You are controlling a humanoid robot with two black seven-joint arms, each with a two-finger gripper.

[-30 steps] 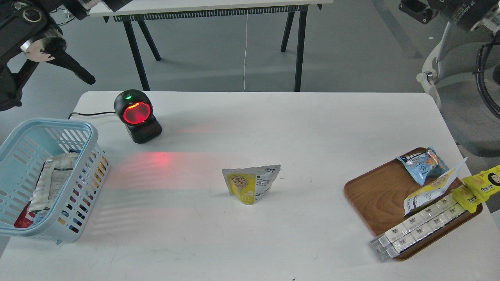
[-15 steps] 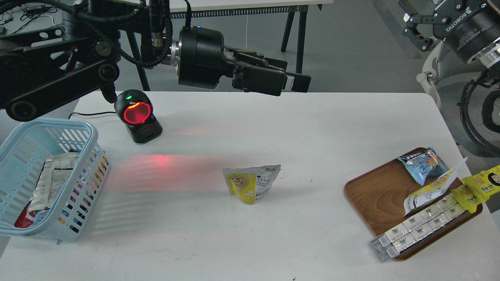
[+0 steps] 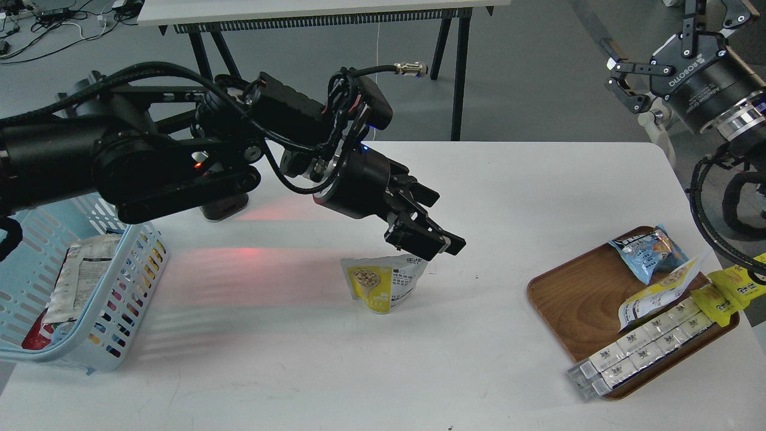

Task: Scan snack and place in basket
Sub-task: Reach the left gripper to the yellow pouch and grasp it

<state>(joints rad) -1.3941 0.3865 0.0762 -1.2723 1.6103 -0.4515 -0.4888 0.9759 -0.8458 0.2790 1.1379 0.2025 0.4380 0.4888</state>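
The snack, a white pouch with a yellow panel, stands upright in the middle of the white table. My left gripper hangs just above the pouch's top right corner, its tips at the pouch's upper edge; it looks open and holds nothing. The light blue basket stands at the table's left edge with several packets in it, partly behind my left arm. My right gripper is raised off the table at the top right, open and empty.
The scanner is mostly hidden behind my left arm; its red light falls on the table. A brown wooden tray at the right holds a blue packet, a long white-yellow wrapper and white bars.
My left arm has swung in from the upper left and come down to the snack's top. It now covers the scanner. My right gripper has shifted slightly into view.
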